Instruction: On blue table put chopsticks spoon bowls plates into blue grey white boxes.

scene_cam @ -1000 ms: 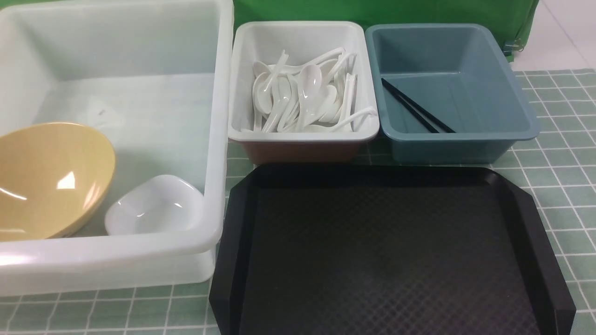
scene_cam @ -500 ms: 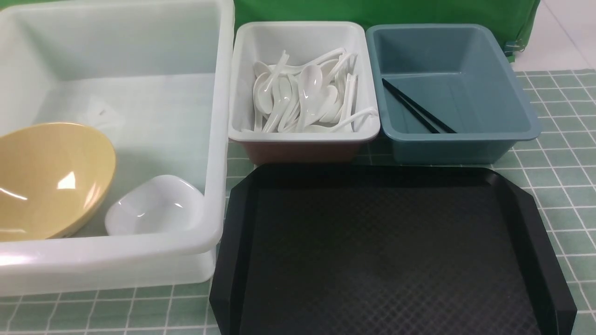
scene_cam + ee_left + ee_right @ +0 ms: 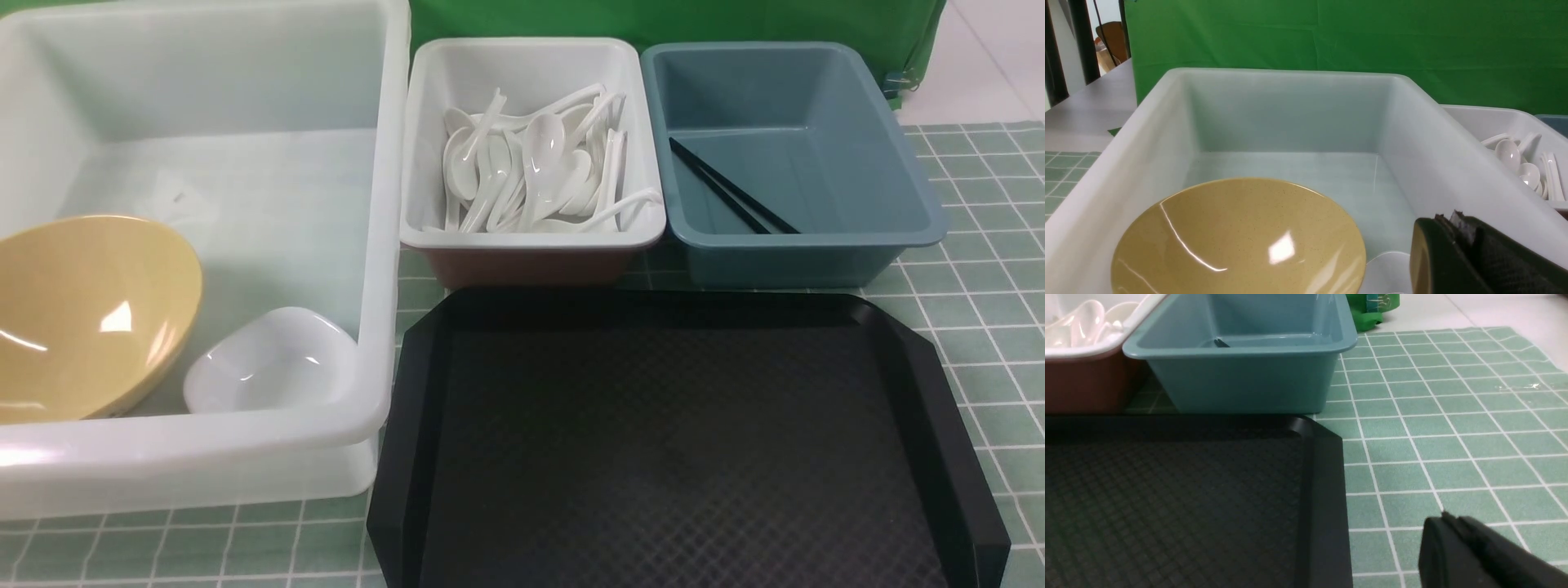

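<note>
Everything looks sorted here. The yellow bowl [image 3: 86, 314] leans inside the big white box [image 3: 384, 245], the small white dish [image 3: 273, 359] just beside it. The spoons [image 3: 531, 167] lie heaped in the middle box [image 3: 531, 238], and 2 black chopsticks [image 3: 731, 192] rest across the floor of the blue box [image 3: 922, 212]. The black tray [image 3: 678, 441] on the worktop shows nothing on it. Both arms hang back near their own corners: the left gripper [image 3: 1457, 232], fingers pressed together on nothing, sits by the white box's near end; the right gripper [image 3: 1447, 531], seemingly closed too though only its tip shows, hovers above the green checked cloth [image 3: 1453, 416]. I judge the sorting finished; the next move calls only for parking.
</note>
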